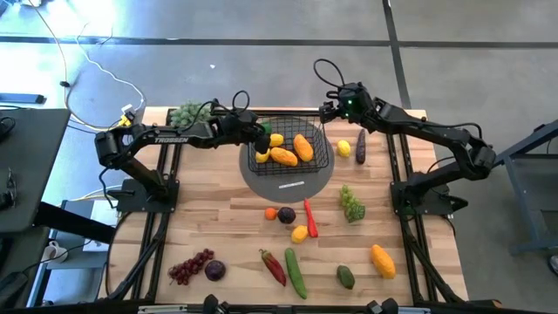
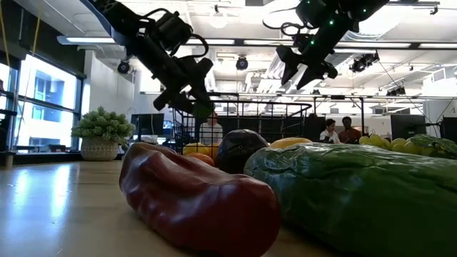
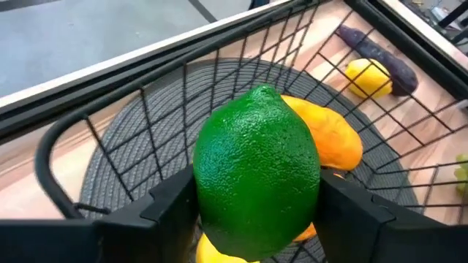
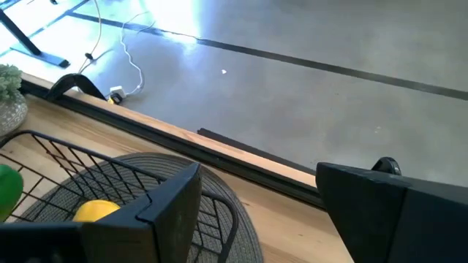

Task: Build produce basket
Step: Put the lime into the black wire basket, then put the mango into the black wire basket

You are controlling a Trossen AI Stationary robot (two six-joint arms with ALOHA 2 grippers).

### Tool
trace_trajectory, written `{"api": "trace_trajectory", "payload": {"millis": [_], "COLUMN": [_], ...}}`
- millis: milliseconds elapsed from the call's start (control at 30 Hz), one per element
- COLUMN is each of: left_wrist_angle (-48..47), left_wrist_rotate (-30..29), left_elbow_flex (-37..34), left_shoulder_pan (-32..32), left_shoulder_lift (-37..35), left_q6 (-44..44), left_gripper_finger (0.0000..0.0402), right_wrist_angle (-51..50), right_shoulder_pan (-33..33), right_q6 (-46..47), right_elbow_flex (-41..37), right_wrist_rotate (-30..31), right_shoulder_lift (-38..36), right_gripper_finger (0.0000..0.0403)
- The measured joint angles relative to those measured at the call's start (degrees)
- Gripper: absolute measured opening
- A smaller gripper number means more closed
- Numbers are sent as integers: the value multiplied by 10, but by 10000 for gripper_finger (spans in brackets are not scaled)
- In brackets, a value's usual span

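one green lime (image 3: 256,172) clamped in left gripper (image 3: 256,212) over basket (image 1: 323,148) | right gripper (image 4: 256,212) fingers apart

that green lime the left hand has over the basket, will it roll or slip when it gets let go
The green lime is rounded with a pebbled skin, so the left hand probably grips it well. Released, it would likely roll a little, but the basket walls and the orange mango beside it should stop it. It looks stiff, not squashy.

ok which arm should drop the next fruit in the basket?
Left. The left gripper is shut on the lime right above the basket. The right gripper is open and empty at its back edge.
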Motion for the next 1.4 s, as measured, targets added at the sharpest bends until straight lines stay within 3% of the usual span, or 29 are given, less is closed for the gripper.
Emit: {"api": "trace_trajectory", "payload": {"millis": [600,1067,1400], "left_wrist_angle": [-25,-197,-294], "left_wrist_rotate": [36,28,22], "left_elbow_flex": [15,152,209], "left_shoulder_pan": [36,36,36], "left_shoulder_lift": [-4,-4,-20], "left_q6": [-27,115,196], "left_gripper_finger": [255,255,255], "right_wrist_angle": [-5,-39,-100], "right_shoulder_pan": [1,26,67], "right_q6": [0,24,93], "right_elbow_flex": [0,0,0], "right_wrist_rotate": [-6,-28,-15], "right_shoulder_lift": [0,-3,-57], "right_gripper_finger": [252,252,252]}}
